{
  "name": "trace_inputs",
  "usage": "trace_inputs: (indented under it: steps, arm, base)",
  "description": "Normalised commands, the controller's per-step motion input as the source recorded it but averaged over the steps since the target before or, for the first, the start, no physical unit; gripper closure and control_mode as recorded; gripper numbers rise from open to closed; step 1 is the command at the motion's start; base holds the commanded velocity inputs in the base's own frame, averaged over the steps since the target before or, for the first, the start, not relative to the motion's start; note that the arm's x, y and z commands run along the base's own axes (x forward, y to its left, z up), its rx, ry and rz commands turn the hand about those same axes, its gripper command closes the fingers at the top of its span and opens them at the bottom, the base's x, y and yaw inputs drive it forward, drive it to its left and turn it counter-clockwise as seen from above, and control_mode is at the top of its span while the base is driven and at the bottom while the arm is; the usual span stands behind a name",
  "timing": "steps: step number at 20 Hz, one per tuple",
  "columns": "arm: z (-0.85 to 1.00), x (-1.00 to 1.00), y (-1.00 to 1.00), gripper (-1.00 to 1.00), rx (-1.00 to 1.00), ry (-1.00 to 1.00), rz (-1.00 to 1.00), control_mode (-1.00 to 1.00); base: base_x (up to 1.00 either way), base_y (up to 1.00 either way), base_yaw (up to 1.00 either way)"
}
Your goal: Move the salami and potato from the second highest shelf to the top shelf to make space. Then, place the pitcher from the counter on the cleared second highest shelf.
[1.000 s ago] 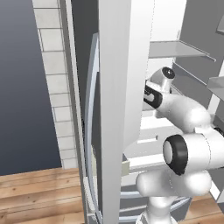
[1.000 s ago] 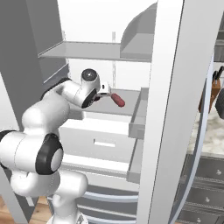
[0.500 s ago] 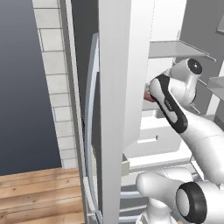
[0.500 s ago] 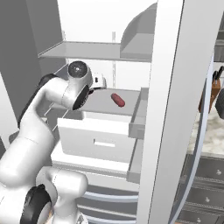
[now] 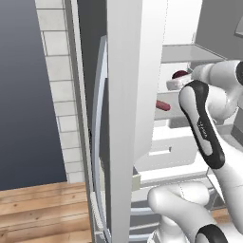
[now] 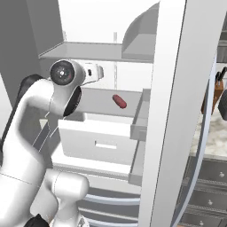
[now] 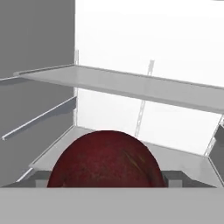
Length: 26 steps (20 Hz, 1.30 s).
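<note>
Fridge interior, claw (image 7: 107, 179) pinching dark red potato (image 7: 105, 155), salami (image 6: 119, 101) on shelf (image 6: 93, 99) below it.

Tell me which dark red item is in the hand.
The rounded potato, raised between the fingers of the hand; the sausage-shaped salami lies apart on the second highest shelf.

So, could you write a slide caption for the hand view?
Gripper holding a dark red potato above the second highest shelf, below the top shelf.
</note>
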Motion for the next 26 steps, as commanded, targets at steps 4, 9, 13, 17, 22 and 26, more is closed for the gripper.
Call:
trace_inputs:
  steps: [4,9,13,17,22,26]
  arm:
    - [1.0,-0.14,-0.01,1.0,0.0,-0.09,0.0,-1.0]
    - [0.77,0.07,0.0,1.0,0.0,-0.01,0.0,-1.0]
    - [0.06,0.59,0.0,1.0,0.0,0.0,0.01,-1.0]
    - [-0.25,0.65,0.0,1.0,0.0,0.0,0.02,-1.0]
    - [-0.59,0.72,0.0,1.0,0.0,0.03,0.04,-1.0]
    - [-0.38,0.71,0.0,1.0,0.0,0.0,0.05,-1.0]
  base:
    - [0.0,0.0,0.0]
    - [0.0,0.0,0.0]
    - [0.0,0.0,0.0]
    - [0.0,0.0,0.0]
    - [0.0,0.0,0.0]
    - [0.0,0.0,0.0]
